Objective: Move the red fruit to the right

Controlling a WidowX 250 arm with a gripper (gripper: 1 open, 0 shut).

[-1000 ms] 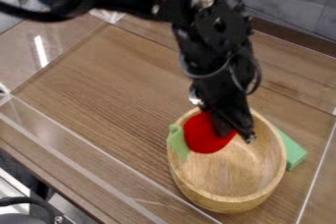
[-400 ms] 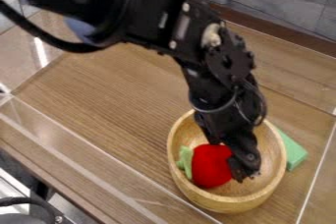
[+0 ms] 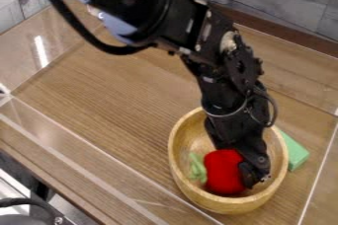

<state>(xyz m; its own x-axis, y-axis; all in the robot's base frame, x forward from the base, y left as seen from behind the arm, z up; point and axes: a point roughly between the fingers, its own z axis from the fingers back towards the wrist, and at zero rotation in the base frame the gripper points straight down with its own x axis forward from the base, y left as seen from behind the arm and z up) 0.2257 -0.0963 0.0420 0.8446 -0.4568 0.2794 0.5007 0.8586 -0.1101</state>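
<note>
Red fruit (image 3: 224, 171) sits inside the wooden bowl (image 3: 199, 195), near its middle. The gripper (image 3: 251, 165) reaches down into the bowl, fingers closed on the fruit.

bare wooden tabletop (image 3: 106, 96) left of bowl (image 3: 199, 197), clear wall (image 3: 79, 150) along near edge

Bulky black jointed arm (image 3: 199, 41), seemingly glossy, with black gripper (image 3: 251, 165).
</note>
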